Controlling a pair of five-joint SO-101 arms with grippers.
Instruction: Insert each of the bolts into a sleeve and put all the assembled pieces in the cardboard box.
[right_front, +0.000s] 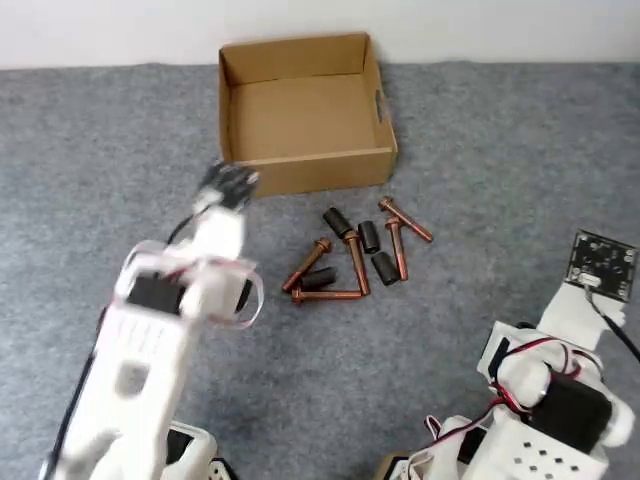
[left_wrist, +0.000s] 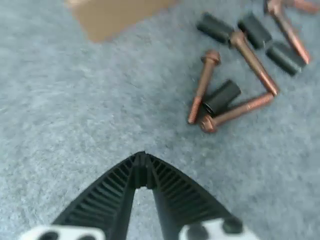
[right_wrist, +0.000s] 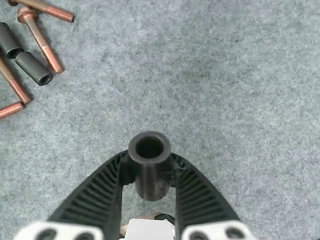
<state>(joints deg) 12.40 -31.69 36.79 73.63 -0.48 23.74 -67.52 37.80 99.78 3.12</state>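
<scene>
Several copper bolts (right_front: 355, 262) and black sleeves (right_front: 369, 236) lie in a loose pile on the grey carpet in front of the cardboard box (right_front: 305, 170). My left gripper (left_wrist: 141, 159) is shut with nothing in it, and hovers over the carpet beside the pile. In the high view the left gripper (right_front: 228, 184) is near the box's front left corner. The nearest bolt (left_wrist: 202, 85) and sleeve (left_wrist: 222, 96) lie a short way from it. My right gripper (right_wrist: 150, 160) is shut on a black sleeve (right_wrist: 150, 147), held with its open end up, away from the pile.
The box stands open at the back centre, with its inside bare (right_front: 300, 115). The right arm (right_front: 555, 390) sits folded at the front right. Four bolts (right_wrist: 42, 45) and two sleeves (right_wrist: 34, 68) lie at the near side of the pile in the right wrist view.
</scene>
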